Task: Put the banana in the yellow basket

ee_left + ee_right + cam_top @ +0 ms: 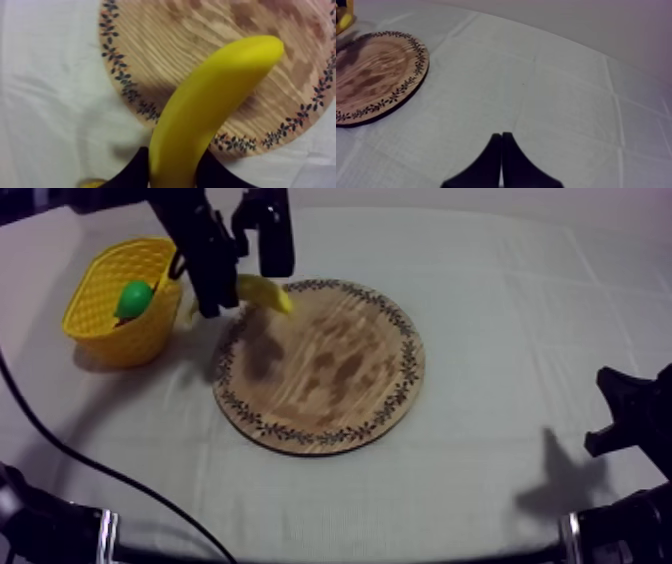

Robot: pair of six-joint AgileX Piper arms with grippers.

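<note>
Left claw (174, 171) grips the banana (215, 100) over the patterned rim of the wooden board (200, 30)

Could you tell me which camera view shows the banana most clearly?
The left wrist view: the banana is large, clamped in the left gripper over the wooden board. Top view: small, partly behind that gripper. Right wrist view: a yellow scrap, unidentifiable.

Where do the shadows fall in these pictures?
Top view: dark shadows lie on the wooden board under the held banana and on the cloth beside the yellow basket. Left wrist view: shadow darkens the board's rim beneath the banana. Right wrist view: cloth evenly, softly lit.
</note>
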